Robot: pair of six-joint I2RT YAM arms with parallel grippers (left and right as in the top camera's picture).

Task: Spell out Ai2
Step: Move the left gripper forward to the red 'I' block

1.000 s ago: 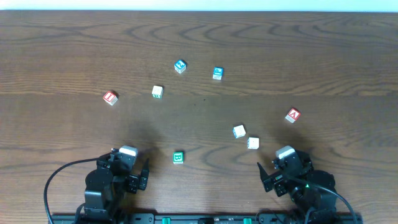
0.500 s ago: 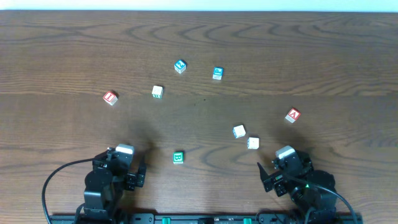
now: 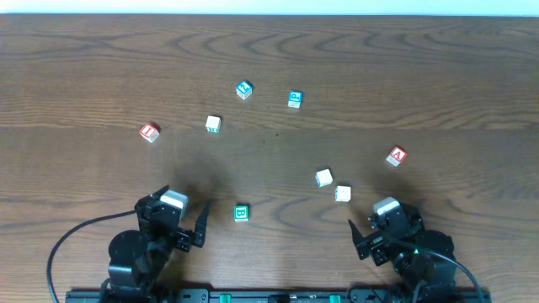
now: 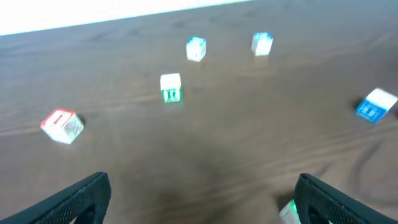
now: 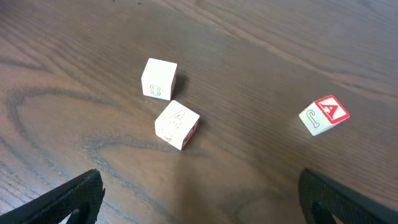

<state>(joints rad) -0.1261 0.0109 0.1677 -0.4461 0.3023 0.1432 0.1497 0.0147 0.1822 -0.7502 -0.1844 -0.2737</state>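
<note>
The three cubes are small wooden blocks, so I think they will feel light and hard, not squishy, and they should not break. Their sides are flat and smooth (maybe a bit slippery), so it is best to pinch two opposite flat sides near the middle.

The A cube point(image 3: 397, 156) has a red frame and a red letter on white. It sits on the right, not far from the right gripper point(image 5: 200, 177). The I cube point(image 3: 149, 131) is red too and sits far to the left. The 2 cube point(image 3: 244, 89) is blue and sits at the back, turned a bit.

The left gripper point(image 4: 204, 180) and the right one both have fingers spread wide, with nothing in them.
</note>
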